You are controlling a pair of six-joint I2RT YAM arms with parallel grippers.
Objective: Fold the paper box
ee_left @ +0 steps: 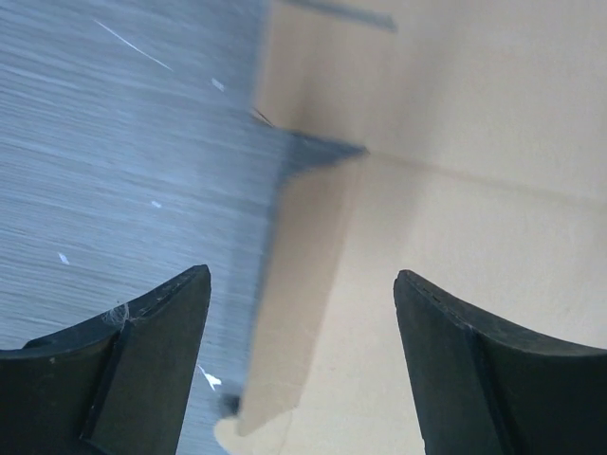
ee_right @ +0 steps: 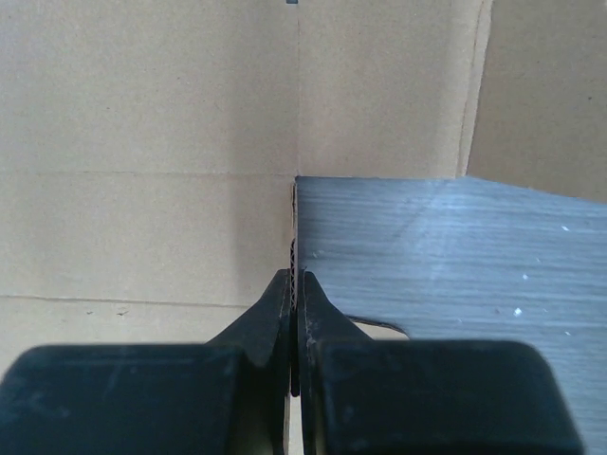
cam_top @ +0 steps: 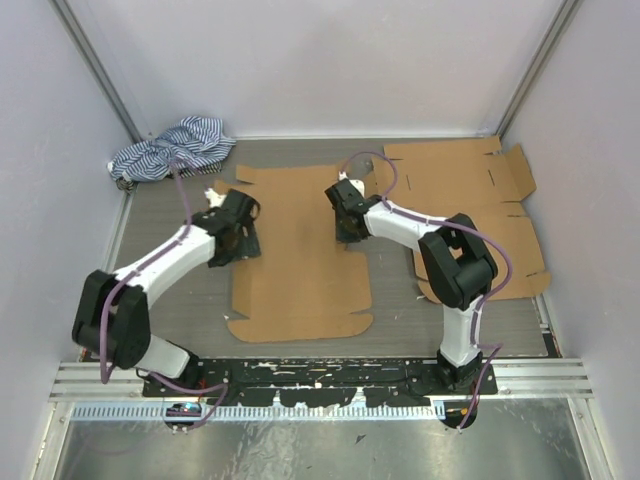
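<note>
The paper box (cam_top: 300,250) is a flat brown cardboard blank lying in the middle of the grey table. My left gripper (cam_top: 243,238) hovers low over its left edge. In the left wrist view the left gripper (ee_left: 302,284) is wide open, with a narrow side flap (ee_left: 285,313) of the box (ee_left: 455,190) below the gap and touching neither finger. My right gripper (cam_top: 348,232) is at the blank's right edge. In the right wrist view the right gripper (ee_right: 295,280) is shut on the corrugated edge of a flap, seen edge-on, with the box panel (ee_right: 142,142) to its left.
A second flat cardboard blank (cam_top: 470,190) lies at the back right, partly under the right arm. A crumpled blue-and-white striped cloth (cam_top: 175,150) sits in the back left corner. White walls close in the table on three sides.
</note>
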